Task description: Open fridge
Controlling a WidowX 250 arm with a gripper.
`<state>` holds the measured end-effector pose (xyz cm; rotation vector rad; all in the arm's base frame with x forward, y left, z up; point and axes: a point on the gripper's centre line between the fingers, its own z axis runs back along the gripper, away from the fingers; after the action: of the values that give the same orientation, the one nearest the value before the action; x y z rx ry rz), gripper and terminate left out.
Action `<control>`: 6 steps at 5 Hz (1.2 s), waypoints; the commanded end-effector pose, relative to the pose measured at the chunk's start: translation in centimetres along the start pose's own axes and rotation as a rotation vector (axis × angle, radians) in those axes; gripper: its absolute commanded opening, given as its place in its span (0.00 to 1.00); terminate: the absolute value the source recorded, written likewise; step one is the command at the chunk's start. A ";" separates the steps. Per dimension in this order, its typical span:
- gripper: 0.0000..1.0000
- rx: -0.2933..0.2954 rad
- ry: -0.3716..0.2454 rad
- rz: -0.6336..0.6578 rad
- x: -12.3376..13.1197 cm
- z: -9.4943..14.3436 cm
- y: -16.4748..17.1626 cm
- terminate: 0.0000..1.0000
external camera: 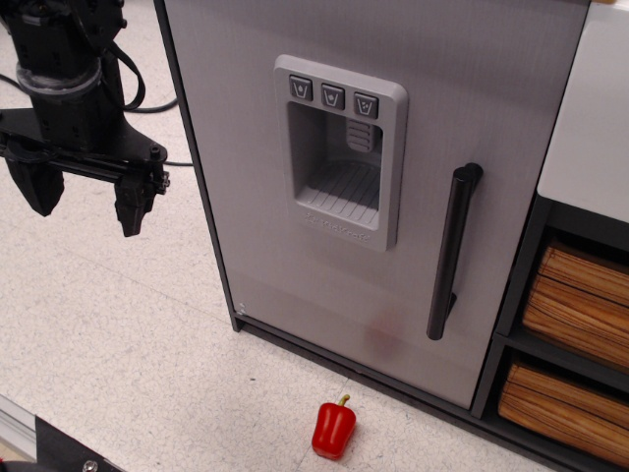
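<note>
Centrally, the fridge (295, 256) stood with its silver-grey door shut flat in the dark frame, its dispenser panel (339, 147) in the middle and its black bar handle (452, 251) upright at the right. Well to its left, the black gripper (84, 202) hung with jaws spread, holding nothing. A red pepper (333, 430) lay on the speckled bench (118, 324) just in front of the fridge, and wooden-fronted drawers (575, 305) sat at far right.
</note>
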<state>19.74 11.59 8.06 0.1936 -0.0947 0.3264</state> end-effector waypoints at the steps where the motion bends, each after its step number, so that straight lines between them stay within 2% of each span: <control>1: 1.00 0.000 0.000 0.000 0.0 0.0 0.0 0.00; 2: 1.00 -0.054 0.019 -0.090 1.1 -0.7 -2.9 0.00; 3: 1.00 -0.092 -0.013 -0.135 2.3 -1.7 -6.9 0.00; 4: 1.00 -0.161 -0.075 -0.180 2.8 -1.2 -10.8 0.00; 5: 1.00 -0.223 -0.180 -0.219 3.3 -0.5 -13.9 0.00; 6: 1.00 -0.259 -0.210 -0.201 4.4 -0.2 -16.2 0.00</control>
<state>28.74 -2.20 4.26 -0.0206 -0.2854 0.0943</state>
